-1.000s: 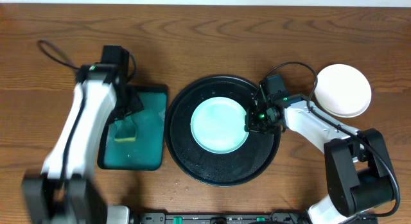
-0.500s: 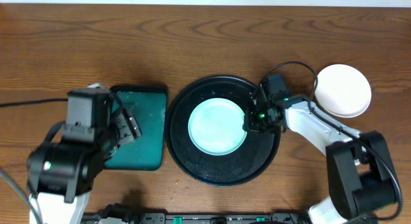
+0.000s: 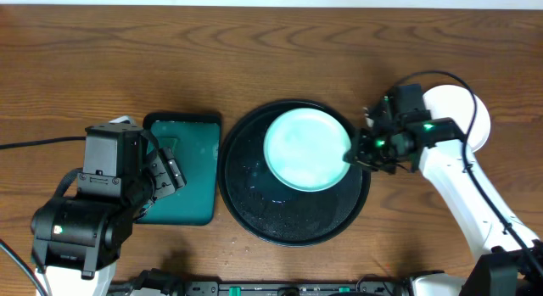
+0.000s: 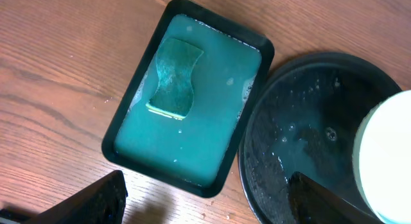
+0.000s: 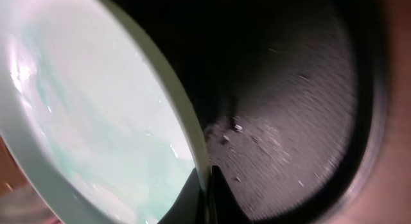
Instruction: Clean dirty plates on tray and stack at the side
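Observation:
A pale mint-green plate [image 3: 307,149] hangs tilted over the far right part of the large black tray [image 3: 254,220]. My right gripper [image 3: 352,156] is shut on the plate's right rim. In the right wrist view the fingers [image 5: 207,192] pinch the thin rim of the plate [image 5: 96,108], with the wet black tray [image 5: 289,121] below. A white plate [image 3: 454,101] lies on the table right of the tray, partly under the right arm. My left gripper [image 4: 209,201] stands open and holds nothing, above the table at the near edge of the teal tray [image 4: 186,179].
The teal rectangular tray [image 3: 199,126] left of the black tray holds soapy water and a green sponge [image 4: 174,76]. The left arm's bulk [image 3: 85,220] covers the front left of the table. A black cable [image 3: 34,143] trails off to the left.
My right gripper has lifted the mint-green plate and carried it up and to the right. The left arm pulled back from the sponge tray toward the front, jaws wider.

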{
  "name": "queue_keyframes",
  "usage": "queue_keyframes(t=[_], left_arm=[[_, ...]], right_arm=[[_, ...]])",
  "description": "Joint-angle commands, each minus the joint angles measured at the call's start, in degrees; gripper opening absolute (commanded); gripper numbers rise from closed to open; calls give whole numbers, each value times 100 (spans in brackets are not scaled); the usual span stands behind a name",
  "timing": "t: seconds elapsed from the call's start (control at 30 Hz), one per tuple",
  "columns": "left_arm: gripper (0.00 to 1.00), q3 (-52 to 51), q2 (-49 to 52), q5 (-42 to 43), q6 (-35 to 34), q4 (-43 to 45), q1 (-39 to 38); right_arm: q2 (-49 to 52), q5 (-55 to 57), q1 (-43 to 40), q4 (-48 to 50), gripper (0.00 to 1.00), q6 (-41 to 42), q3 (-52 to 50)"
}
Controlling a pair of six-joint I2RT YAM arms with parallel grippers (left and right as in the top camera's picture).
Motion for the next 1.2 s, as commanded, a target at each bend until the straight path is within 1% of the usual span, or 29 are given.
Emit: queue_keyframes(t=[0.0,0.17,0.27,0.33,0.43,0.57,0.67,0.8,0.87,0.97,1.1,1.17], left_arm=[[81,20,9,-9,-7,-85,-22],[81,20,9,-9,-7,-90,-22],[81,20,9,-9,-7,-90,-22],[81,20,9,-9,-7,-90,-22],[81,20,9,-9,-7,-90,-22],[81,20,9,-11,-7,-90,-22],[81,20,31,-11,-7,-92,-22],[81,20,61,-11,-7,-120,-22],[81,20,72,-11,-7,-133,-22],[81,20,72,-11,-7,-140,-22],[81,20,72,-11,-7,-136,-22],[81,20,72,-11,-7,-133,-22]], right_arm=[[-66,-133,-417,-758,2,61,162],[-63,-133,-763,-1902,1,-723,160],[-63,-310,-726,-2315,2,-1471,155],[-66,-549,-638,-2288,2,-2074,155],[-66,-542,-442,-1794,1,-2518,155],[-66,-435,-17,-459,1,-2459,155],[-66,-17,352,498,2,-2205,155],[-66,798,765,1231,2,-1965,164],[-66,1051,907,1342,2,-1851,219],[-63,1377,1045,1152,1,-1759,485],[-31,1998,1126,612,2,-1786,1279],[22,2173,1130,302,2,-1987,1794]])
